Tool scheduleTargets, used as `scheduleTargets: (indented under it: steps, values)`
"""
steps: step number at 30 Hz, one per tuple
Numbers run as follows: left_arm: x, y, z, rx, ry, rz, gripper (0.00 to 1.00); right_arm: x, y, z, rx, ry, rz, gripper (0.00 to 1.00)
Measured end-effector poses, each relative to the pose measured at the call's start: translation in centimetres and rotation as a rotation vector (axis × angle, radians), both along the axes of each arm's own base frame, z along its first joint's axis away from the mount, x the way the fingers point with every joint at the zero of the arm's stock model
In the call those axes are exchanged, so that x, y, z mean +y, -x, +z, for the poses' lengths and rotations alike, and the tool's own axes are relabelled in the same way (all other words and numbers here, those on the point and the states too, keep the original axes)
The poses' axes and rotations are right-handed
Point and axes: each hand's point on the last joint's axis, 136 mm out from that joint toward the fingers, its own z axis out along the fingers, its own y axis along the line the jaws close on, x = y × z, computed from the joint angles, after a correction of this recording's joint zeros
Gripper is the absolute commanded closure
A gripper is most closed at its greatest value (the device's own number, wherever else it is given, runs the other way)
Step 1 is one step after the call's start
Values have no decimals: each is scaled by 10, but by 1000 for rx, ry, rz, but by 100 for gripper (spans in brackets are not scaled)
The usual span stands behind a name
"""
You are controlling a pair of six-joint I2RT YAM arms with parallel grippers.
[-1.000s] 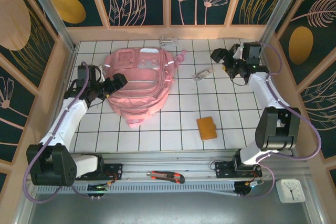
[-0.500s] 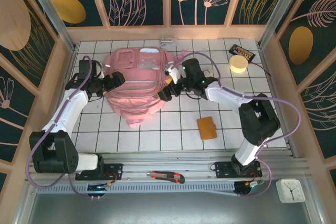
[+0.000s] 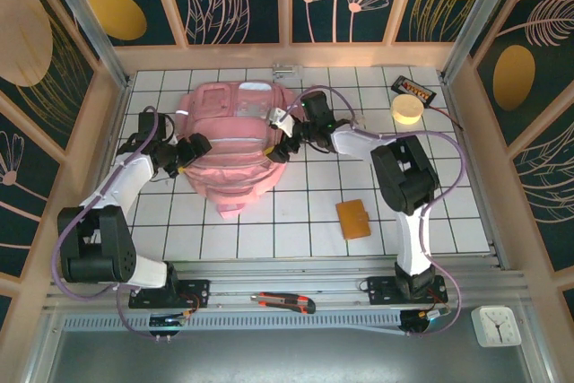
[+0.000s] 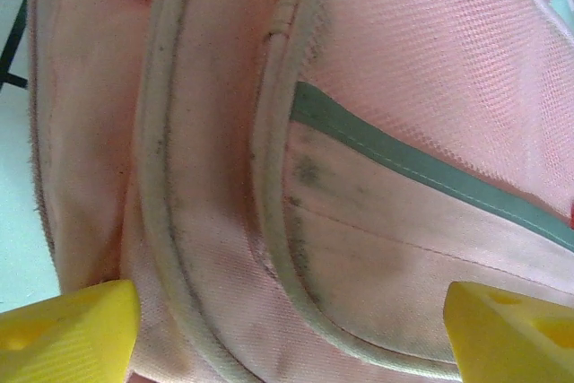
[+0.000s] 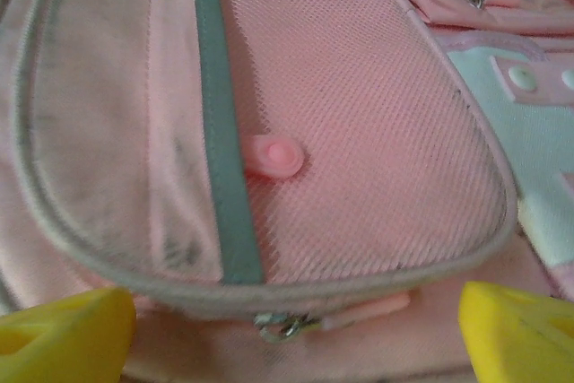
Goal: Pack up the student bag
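Left end effector (image 3: 199,146), jaws spread wide and gripping nothing, sits at the left flank of the pink student bag (image 3: 235,132), which lies flat on the tiled surface (image 3: 377,177). Right end effector (image 3: 281,138) — likewise wide open, empty — is at the bag's right flank. A flat orange case (image 3: 353,219) lies farther right.

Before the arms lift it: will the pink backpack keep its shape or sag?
It probably sags: the student bag lies slumped, its soft fabric creased along the piping. The coarse mesh panel should give grip, not slip. Lying broad on the table, it will hardly roll.
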Motion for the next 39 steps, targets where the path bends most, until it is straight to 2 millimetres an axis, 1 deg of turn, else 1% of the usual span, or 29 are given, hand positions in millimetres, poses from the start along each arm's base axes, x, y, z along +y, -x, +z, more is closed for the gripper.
scheduleTargets:
  steps: [7,13,16,19,22,25,28,34,37,39]
  values:
    - [4,-1,-2,5,-5,11,13,14,-12,-7,1,-8,66,8]
    - [5,-2,-14,34,-6,14,13,14,-7,-12,23,-19,86,10]
    - [5,-3,-20,51,-7,13,13,11,10,-24,58,-10,105,10]
    - [8,-8,-22,54,-21,15,13,13,36,-29,82,5,134,12]
    - [13,-13,-20,42,-31,21,13,14,60,-24,90,11,162,14]
    - [15,-14,-20,39,-34,23,13,11,74,-16,95,14,175,17]
    - [15,-15,-20,37,-36,21,13,8,72,-10,88,9,167,18]
    - [15,-15,-20,36,-36,20,13,-1,54,-5,82,-1,127,23]
    - [15,-14,-22,35,-36,20,13,2,43,2,63,-17,120,29]
    - [15,-14,-22,35,-36,20,13,5,39,2,64,-21,119,33]
